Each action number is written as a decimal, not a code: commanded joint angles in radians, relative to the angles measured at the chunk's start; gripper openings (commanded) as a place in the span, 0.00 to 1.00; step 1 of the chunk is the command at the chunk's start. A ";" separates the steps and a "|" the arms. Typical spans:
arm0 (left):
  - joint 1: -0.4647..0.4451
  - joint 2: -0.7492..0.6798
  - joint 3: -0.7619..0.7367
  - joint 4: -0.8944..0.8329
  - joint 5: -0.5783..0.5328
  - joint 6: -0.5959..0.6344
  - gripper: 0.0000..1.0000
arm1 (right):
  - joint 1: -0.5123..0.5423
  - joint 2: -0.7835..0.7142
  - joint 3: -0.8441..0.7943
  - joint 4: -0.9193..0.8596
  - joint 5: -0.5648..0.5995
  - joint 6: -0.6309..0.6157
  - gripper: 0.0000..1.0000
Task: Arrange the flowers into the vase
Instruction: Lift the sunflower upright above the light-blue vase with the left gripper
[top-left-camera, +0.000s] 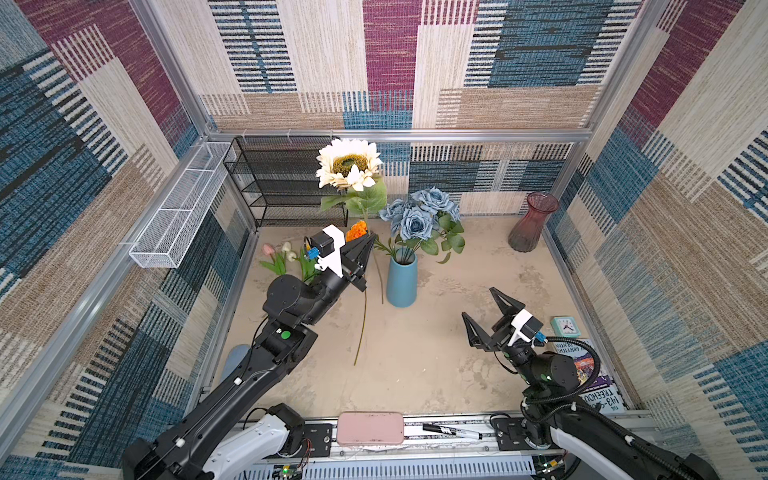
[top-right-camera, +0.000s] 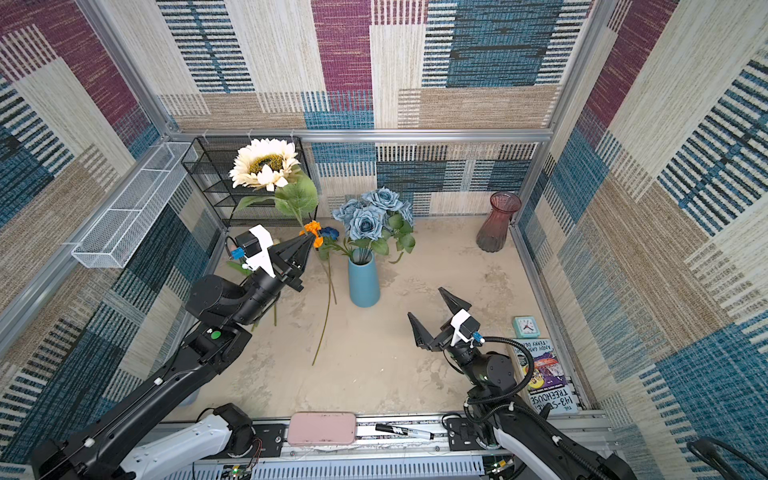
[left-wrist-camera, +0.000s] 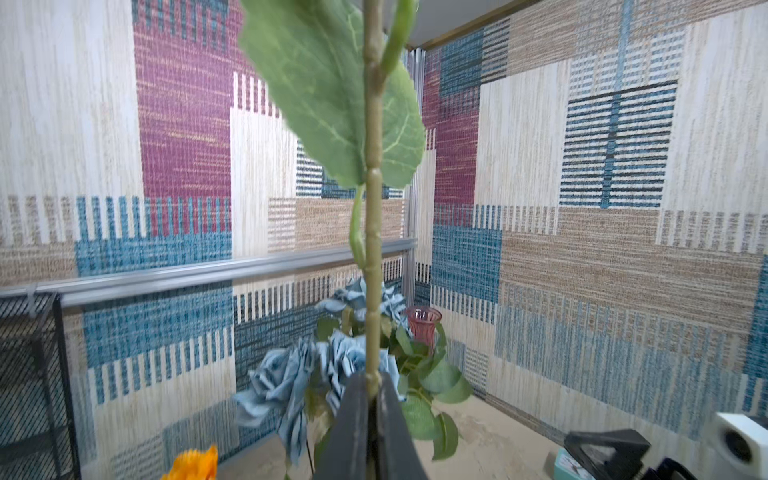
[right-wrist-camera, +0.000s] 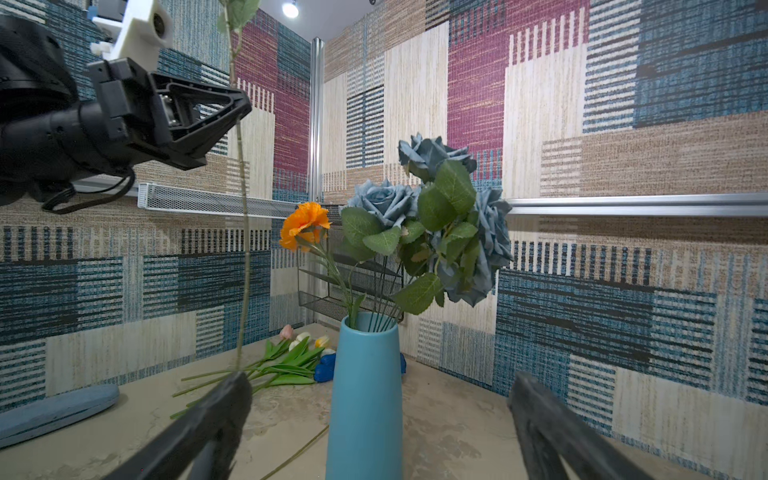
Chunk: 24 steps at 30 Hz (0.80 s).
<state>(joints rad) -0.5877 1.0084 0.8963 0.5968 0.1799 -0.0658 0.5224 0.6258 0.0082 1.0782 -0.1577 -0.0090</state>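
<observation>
1. Woven patchwork walls in blue, maroon and beige enclose a mottled beige floor.
2. Black mesh shelf at eleven o'clock; white wire basket at ten.
3. Ceiling lamp glows overhead.

The left arm stretches forward and upward, its left gripper pinched tight on the sunflower stem. The right arm sits low and bent, its right gripper spread wide, holding nothing.
</observation>
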 joint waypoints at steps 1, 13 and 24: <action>-0.005 0.080 0.068 0.182 0.050 0.063 0.00 | 0.001 -0.004 -0.006 0.036 -0.029 -0.019 1.00; -0.004 0.331 0.179 0.424 0.046 0.070 0.00 | 0.001 0.003 -0.004 0.027 -0.054 -0.026 1.00; -0.004 0.370 0.134 0.411 -0.016 0.077 0.00 | 0.001 -0.017 -0.005 0.009 -0.055 -0.028 1.00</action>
<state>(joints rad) -0.5919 1.3853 1.0492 0.9710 0.1867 -0.0082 0.5224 0.6128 0.0063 1.0782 -0.2092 -0.0319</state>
